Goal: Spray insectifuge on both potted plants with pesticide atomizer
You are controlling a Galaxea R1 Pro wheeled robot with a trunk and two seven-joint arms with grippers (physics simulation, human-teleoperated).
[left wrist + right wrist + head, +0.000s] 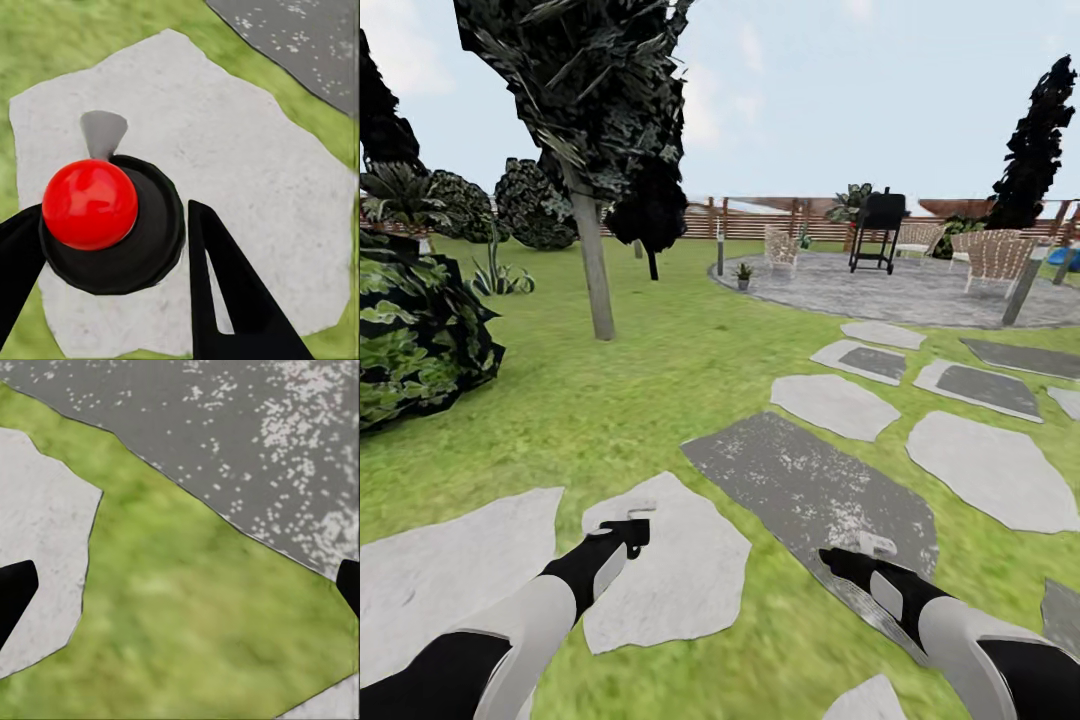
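I carried the pesticide atomizer (97,214) gripped upright in my left fingers (225,292) above the pale slab (247,172), ready for spraying, right fingers (19,592) spread empty.

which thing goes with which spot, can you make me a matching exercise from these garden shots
Things:
1. pesticide atomizer
2. potted plant
3. black grill
4. right pincer

Places:
a. above grass between slabs, opened wide
b. between the left pincer fingers
c. at the round patio near edge
d. on the patio, in front of the wooden fence

Pairs: 1-b, 2-c, 3-d, 4-a
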